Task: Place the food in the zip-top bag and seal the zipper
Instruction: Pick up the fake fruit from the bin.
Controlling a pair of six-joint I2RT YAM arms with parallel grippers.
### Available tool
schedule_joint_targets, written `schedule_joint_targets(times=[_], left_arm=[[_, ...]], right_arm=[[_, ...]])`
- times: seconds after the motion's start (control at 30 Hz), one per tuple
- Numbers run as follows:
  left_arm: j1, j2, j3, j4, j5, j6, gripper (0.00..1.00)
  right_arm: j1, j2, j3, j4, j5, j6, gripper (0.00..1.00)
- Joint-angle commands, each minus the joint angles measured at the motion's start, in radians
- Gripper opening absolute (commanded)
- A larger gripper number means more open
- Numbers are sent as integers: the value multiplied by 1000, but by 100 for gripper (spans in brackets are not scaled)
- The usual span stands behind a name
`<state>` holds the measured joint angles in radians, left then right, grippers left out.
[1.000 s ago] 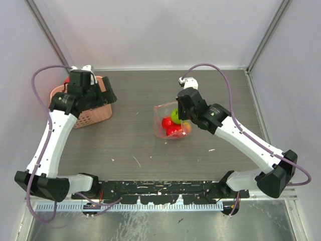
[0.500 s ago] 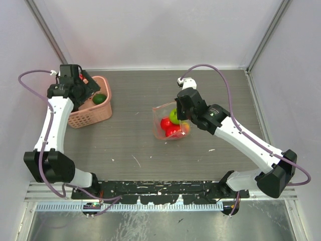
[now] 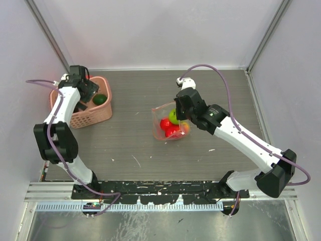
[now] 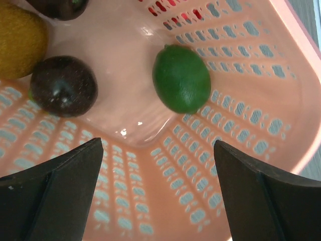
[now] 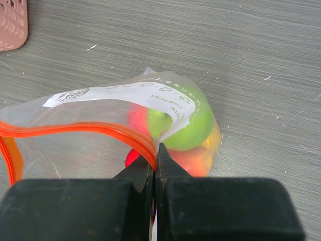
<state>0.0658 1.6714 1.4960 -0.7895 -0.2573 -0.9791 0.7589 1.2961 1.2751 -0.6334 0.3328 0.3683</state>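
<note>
Top external view: a small clear, crinkly plastic zip-top bag (image 3: 160, 116) lies at the centre of the frame on the grey wood-grain table (image 3: 135, 145). It is already loaded with red, green and orange toy food (image 3: 168, 124) and is pinched at its upper right edge by the right gripper (image 3: 177, 115). A pink lattice plastic basket (image 3: 95, 114) stands at the upper left, well apart from the bag, with the left gripper (image 3: 84, 98) hung over it. Left wrist view: the jaws are spread wide with nothing between them. In the basket beyond them lie a smooth green lime-shaped toy (image 4: 181, 79), a dark purple-brown round toy (image 4: 63, 85) and a yellow-orange textured toy (image 4: 17, 40); a further dark piece is cut off at the top edge. These are judged light, rigid and rather slippery. The lime is best taken across its narrow middle, though the sloping basket wall just beside it may crowd one finger. Right wrist view: the jaws are clenched on the thin red-orange zipper strip (image 5: 75, 128) at lower centre, and the mouth appears to be held agape toward the left. The film is judged limp and slick, so only the stiffer strip offers a sound hold. A white printed label (image 5: 125, 93) runs across the bag, and a green round toy (image 5: 188, 131) is pressed against its inner wall.
</note>
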Motion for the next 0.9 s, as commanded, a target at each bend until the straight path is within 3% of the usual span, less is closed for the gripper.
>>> schedule_joint_targets(times=[0.0, 0.27, 0.63, 0.87], left_arm=[[11, 58, 41, 71, -13, -64, 92], [23, 175, 71, 122, 45, -120, 92], [23, 289, 93, 188, 48, -162, 81], [24, 355, 95, 217, 46, -162, 80]], right_arm=[[-4, 1, 18, 70, -17, -11, 0], [-4, 15, 20, 70, -21, -11, 0], [-4, 53, 31, 70, -27, -17, 0], [-5, 63, 34, 70, -32, -16, 0]])
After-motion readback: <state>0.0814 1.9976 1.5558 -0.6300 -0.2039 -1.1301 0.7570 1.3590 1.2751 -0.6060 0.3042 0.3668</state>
